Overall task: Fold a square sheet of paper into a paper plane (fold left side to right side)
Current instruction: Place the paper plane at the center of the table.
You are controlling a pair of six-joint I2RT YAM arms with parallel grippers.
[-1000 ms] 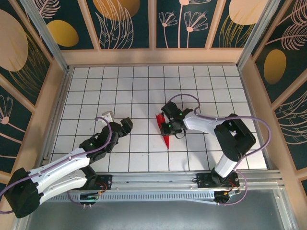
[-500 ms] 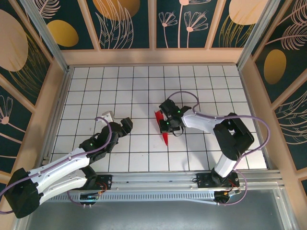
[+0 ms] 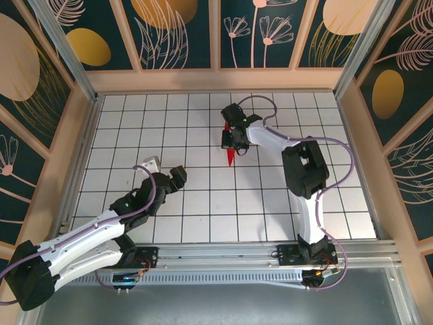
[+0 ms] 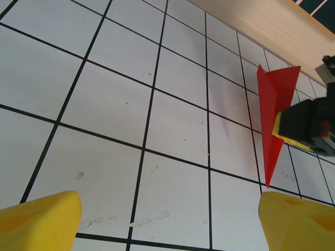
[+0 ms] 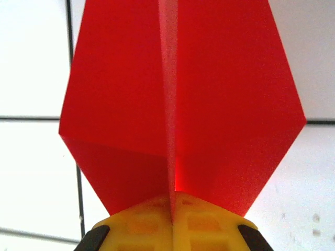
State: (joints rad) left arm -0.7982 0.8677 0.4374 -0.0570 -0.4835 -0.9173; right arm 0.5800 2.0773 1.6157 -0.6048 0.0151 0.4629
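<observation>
Plane (image 3: pixel 231 158), a slim red dart, sits in the closed right gripper (image 3: pixel 233 141) over the far middle of the table (image 3: pixel 135 115) in the top view, its nose aimed back toward the arm bases. The left gripper (image 3: pixel 164 170) waits well apart at near left, jaws spread wide and empty.

From the left wrist, the plane (image 4: pixel 273 112) hangs point-down with the right gripper (image 4: pixel 302 127) clamped across its right side. A faint shadow on the tiles beside it suggests it is off the table. The left gripper (image 4: pixel 167 230) frames the shot, its 2 yellow fingers (image 4: pixel 42 222) far apart with nothing between them.

From the right wrist, the plane (image 5: pixel 225 99) spreads 2 wings either side of 1 central ridge, and the right gripper (image 5: pixel 172 217) pinches that ridge between pads pressed together.

The paper looks feather-light and limp away from its creases. The wings would likely buckle or tear under a hard squeeze, and the smooth sheet could slip from a loose one. The best hold appears to be the stacked layers of the central fold, where the paper is stiffest, which leaves both wings free.
</observation>
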